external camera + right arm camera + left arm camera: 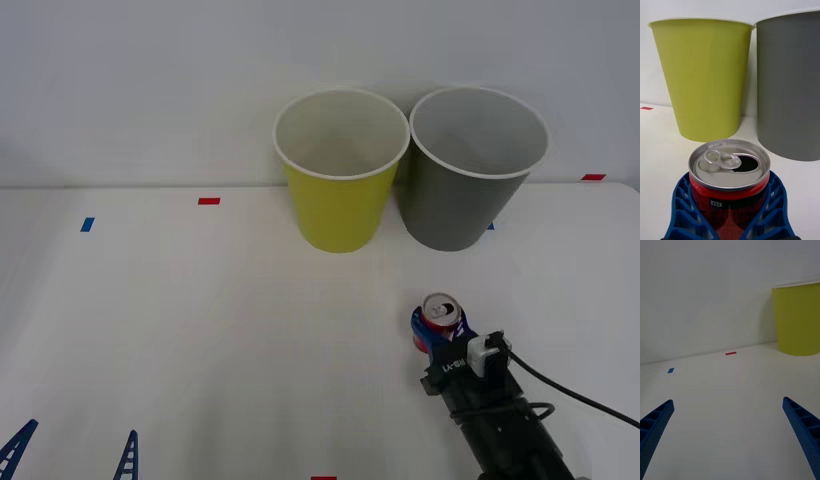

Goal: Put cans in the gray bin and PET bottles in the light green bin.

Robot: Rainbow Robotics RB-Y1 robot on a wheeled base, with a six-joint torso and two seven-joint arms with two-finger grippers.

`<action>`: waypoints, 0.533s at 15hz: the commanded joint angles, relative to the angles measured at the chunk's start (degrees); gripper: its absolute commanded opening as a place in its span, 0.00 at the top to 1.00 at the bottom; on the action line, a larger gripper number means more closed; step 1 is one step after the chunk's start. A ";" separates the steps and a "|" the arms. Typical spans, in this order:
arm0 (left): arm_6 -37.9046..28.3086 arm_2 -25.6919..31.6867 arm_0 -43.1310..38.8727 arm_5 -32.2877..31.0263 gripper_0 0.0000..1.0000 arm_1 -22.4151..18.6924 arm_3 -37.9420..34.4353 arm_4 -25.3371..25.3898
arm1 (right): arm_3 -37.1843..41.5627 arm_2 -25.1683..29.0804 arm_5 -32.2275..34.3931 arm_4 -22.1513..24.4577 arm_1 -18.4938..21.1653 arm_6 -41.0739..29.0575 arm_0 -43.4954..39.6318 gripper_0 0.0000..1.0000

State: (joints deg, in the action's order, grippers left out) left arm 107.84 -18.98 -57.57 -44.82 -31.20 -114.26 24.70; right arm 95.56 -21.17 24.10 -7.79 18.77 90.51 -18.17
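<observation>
one red can [729,176] upright on desk [200,330], before gray bin [470,170] | right pincer [730,210] clamped round its body | opened, likely light, thin-walled, dents easily: squeeze gently mid-body | left pincer [730,435] spread apart, idle

Red can [438,318] (upright, opened) before light green bin [340,170], gray bin [470,170].

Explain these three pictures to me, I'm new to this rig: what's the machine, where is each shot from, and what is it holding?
It is a two-armed robot at a white table. The wide picture looks down from above its arms; the two tall ones come from cameras on each wrist. At the back stand the light green bin and, beside it, the gray bin. The right claw has its blue fingers closed around an upright red can, already opened. The left claw is open and holds nothing, low at the table's near left.
</observation>
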 commanded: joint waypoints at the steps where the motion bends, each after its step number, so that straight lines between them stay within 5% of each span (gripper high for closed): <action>1: 0.00 0.00 0.00 0.00 0.00 0.00 0.00 0.00 | 7.53 0.96 -5.38 0.41 0.83 0.46 -3.80 1.00; 8: 0.00 0.00 0.00 0.00 0.00 0.00 0.00 0.00 | 33.90 6.49 -29.28 -0.12 -1.55 -0.24 -9.87 1.00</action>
State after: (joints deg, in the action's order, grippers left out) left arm 107.84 -18.98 -57.57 -44.82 -31.20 -114.26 24.70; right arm 126.34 -15.78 -1.99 -7.66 17.91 90.69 -27.67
